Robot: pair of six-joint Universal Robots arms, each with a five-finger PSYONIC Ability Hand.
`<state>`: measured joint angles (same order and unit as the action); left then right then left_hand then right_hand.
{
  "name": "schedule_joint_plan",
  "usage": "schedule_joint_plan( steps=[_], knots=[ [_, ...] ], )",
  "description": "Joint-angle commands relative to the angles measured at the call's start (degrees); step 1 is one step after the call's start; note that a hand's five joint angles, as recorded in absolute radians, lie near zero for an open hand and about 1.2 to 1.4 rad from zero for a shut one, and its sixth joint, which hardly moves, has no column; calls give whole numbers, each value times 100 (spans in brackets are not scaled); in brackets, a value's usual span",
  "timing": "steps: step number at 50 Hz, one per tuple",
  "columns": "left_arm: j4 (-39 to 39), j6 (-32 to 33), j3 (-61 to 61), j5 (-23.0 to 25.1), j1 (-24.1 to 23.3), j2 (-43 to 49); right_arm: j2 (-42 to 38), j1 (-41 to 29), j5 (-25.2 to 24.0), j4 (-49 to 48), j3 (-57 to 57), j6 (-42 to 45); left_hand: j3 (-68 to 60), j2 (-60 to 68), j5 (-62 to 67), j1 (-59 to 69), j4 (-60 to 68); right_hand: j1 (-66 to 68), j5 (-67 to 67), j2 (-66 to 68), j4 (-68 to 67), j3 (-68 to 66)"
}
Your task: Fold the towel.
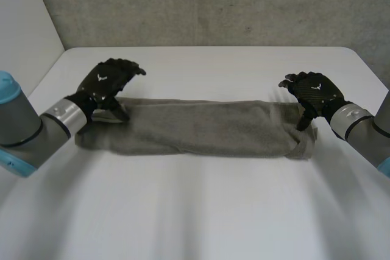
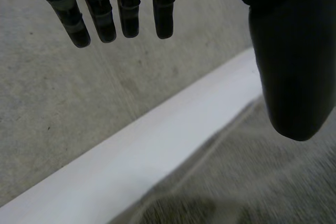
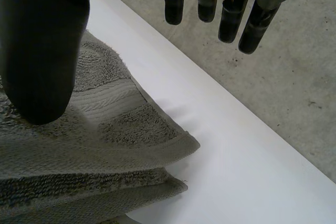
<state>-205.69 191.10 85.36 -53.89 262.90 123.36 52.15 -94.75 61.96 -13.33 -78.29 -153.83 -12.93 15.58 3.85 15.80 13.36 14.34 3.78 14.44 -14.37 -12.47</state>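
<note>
A grey-green towel (image 1: pixel 201 128) lies folded into a long strip across the middle of the white table (image 1: pixel 201 211). My left hand (image 1: pixel 109 82) hovers over the strip's left end, fingers straight and spread, nothing in it. My right hand (image 1: pixel 314 92) is over the right end, open as well, its thumb reaching down toward the cloth. In the right wrist view the thumb (image 3: pixel 39 51) is above the layered towel corner (image 3: pixel 131 140) and the fingers (image 3: pixel 231 17) are clear of it. In the left wrist view the fingers (image 2: pixel 121 14) and thumb (image 2: pixel 291 72) stand apart above the towel (image 2: pixel 252 182).
A grey concrete wall (image 1: pixel 201 4) rises behind the table's far edge. The towel's far edge lies close to that edge, with a band of bare white table (image 3: pixel 247 156) between them.
</note>
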Motion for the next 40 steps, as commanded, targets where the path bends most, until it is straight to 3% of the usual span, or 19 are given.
schedule_joint_plan(
  steps=[1, 5, 12, 22, 29, 40],
  knots=[
    [20, 1734, 464, -191, -81, 3, -3, 0, 1, 6, -11, 99, 293, -200, -28, -222, -336, -434, -378, -444, 437, 247],
    [2, 2203, 368, -813, -2, 74, -12, 0, 1, 6, -54, 108, 293, -150, 23, -172, -336, -434, -378, -444, 437, 247],
    [-234, 2221, 17, -1439, -2, 433, -3, -26, -8, 85, -204, 196, 293, -167, 6, -189, -336, -434, -378, -444, 437, 247],
    [-499, 2212, -1109, -1589, -28, 1313, 146, -44, 18, 155, -389, 468, 293, -133, 40, -155, -336, -434, -378, -444, 437, 247],
    [-516, 2177, -2049, -2028, 15, 1937, 155, -44, 27, 181, -424, 468, 293, -83, 90, -105, -336, -434, -378, -444, 437, 247],
    [-446, 1861, -1437, -2002, 86, 1483, 698, 0, 44, 340, -651, 424, 293, -99, 73, -121, -336, -434, -378, -444, 437, 247]
  ],
)
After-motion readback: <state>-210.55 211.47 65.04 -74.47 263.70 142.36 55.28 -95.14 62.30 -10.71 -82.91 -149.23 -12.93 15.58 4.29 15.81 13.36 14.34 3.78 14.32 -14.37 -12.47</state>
